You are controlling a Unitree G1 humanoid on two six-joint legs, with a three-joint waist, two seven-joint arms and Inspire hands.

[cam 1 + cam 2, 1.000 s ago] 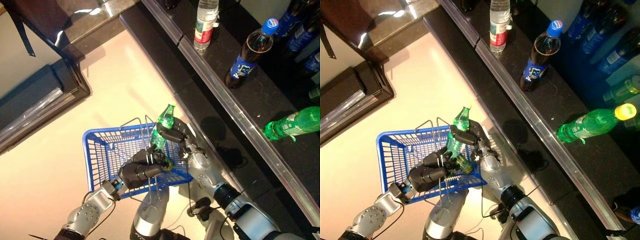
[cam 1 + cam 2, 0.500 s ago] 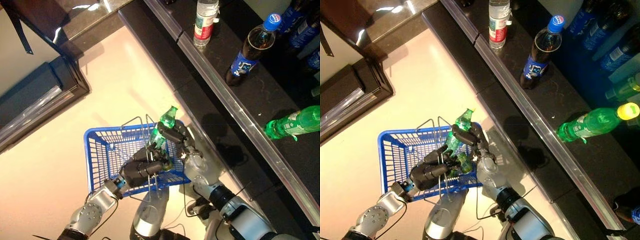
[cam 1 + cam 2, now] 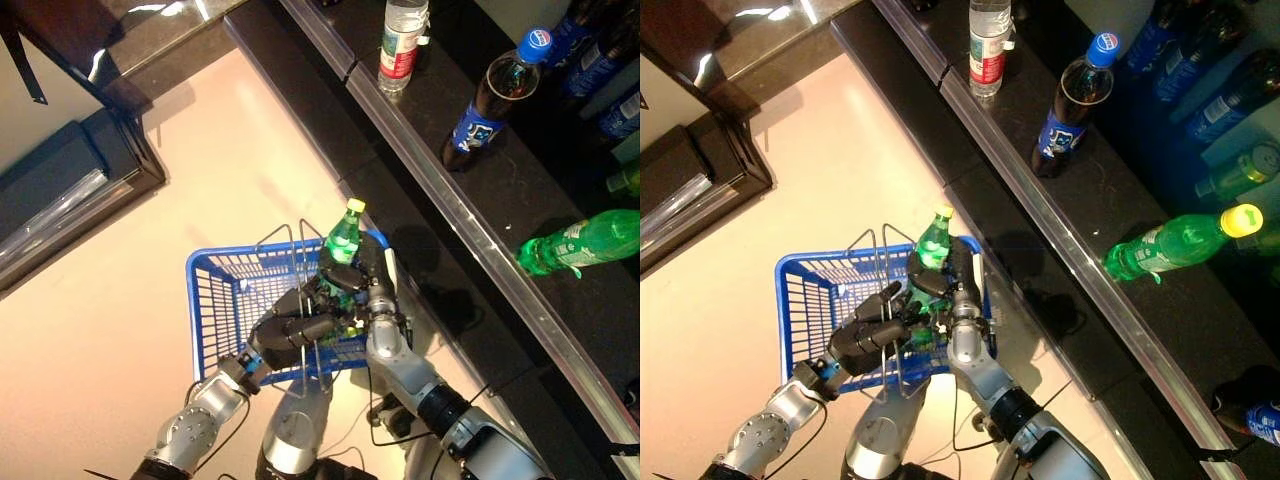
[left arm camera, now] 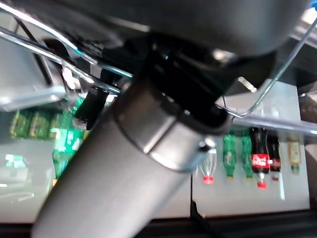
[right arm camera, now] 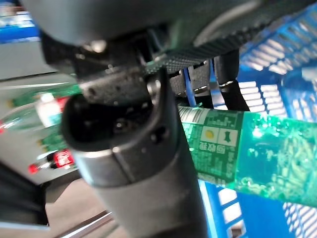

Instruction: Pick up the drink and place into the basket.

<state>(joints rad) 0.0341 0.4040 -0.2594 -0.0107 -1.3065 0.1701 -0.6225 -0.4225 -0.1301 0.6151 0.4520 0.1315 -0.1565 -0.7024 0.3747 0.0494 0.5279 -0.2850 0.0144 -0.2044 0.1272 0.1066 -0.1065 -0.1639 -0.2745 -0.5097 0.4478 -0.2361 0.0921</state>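
- Right hand point(image 3: 368, 292) curled round the green drink bottle point(image 3: 342, 241), now further over the blue basket point(image 3: 215, 300) than half a second ago, at its far right corner.
- Bottle more upright than before, yellow cap up, lower body already below the rim among the wire handles point(image 3: 283, 240).
- Left hand point(image 3: 872, 335) at the basket's near rim by the handles, fingers closed as before; actual grip on the wire unclear.
- Judged: placing nearly done, only lowering and letting go left.
- Other bottles on the dark shelf point(image 3: 520, 190) well apart: cola bottle point(image 3: 483, 100), clear bottle point(image 3: 398, 45), standing green bottle point(image 3: 580, 243).
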